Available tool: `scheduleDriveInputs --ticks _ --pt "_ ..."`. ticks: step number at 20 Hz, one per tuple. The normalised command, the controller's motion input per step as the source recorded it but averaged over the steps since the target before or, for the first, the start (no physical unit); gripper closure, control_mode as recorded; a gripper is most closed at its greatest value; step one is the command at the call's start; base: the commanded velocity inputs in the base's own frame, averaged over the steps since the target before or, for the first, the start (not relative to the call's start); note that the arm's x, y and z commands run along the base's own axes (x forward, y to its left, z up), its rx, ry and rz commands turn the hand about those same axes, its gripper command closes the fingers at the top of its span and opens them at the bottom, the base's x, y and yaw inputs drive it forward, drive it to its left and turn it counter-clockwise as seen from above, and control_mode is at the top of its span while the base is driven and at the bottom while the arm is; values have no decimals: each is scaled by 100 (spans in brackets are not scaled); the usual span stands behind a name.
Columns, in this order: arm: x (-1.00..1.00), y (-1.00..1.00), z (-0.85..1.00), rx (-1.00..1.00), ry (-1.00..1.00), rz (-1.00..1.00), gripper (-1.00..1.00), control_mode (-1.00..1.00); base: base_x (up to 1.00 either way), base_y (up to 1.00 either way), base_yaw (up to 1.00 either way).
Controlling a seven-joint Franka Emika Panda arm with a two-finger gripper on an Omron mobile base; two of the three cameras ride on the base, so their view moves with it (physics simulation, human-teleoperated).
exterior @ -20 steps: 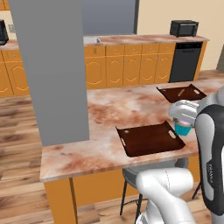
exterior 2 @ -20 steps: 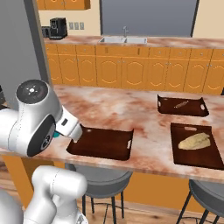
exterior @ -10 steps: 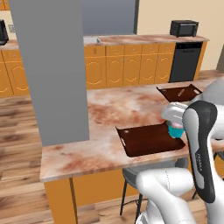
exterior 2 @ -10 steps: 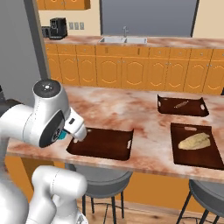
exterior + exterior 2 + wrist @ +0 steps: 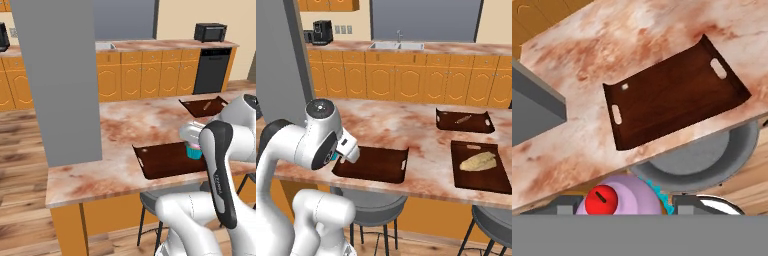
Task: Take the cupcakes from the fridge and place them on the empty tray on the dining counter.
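Gripper (image 5: 624,207) clamps the pink cupcake (image 5: 619,197), its teal wrapper visible, above the empty tray (image 5: 677,95).

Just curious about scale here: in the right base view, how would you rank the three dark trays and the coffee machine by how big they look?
1. Empty tray, though nearest.
2. Tray with tan food.
3. Far tray.
4. Coffee machine, farthest away.

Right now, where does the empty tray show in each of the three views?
Left base view: empty tray at centre right, on the dining counter's near edge, partly behind the arm.
Right base view: lower centre.
Hand view: upper centre.
Shared landmark: the grey stool below the counter edge.
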Motion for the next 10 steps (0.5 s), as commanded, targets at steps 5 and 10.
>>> scheduleDriveInputs --ticks 5,10 --pt "31 0 -24 0 -5 0 100 -100 0 0 0" --pt "40 0 -26 -1 -3 -3 100 -100 0 0 0"
